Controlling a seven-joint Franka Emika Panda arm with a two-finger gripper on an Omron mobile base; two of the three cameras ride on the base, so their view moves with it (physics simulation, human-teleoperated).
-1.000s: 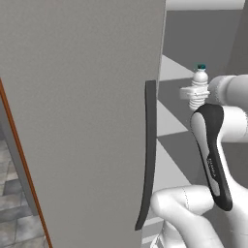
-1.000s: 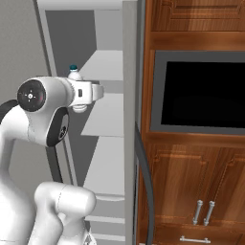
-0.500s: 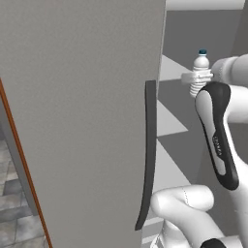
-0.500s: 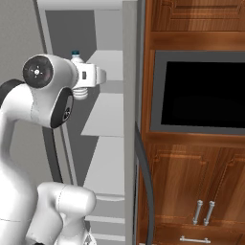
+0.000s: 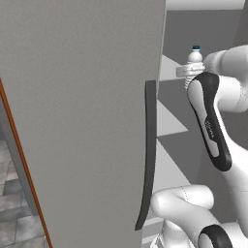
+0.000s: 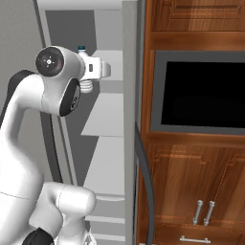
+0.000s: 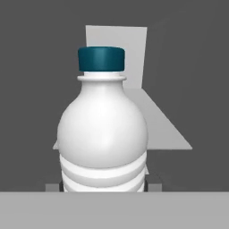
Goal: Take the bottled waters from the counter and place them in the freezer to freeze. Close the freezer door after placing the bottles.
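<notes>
My gripper (image 7: 103,188) is clamped on a bottled water (image 7: 103,134), upright, teal cap up, in front of the open freezer (image 6: 103,119), right of the freezer door (image 5: 82,111).

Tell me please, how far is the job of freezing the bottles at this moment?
Done: the freezer door stands open. In hand: the fingers are shut on one bottle, held upright in front of the freezer, short of the shelves. Left: setting this bottle down, the other bottle, and closing the door.
</notes>
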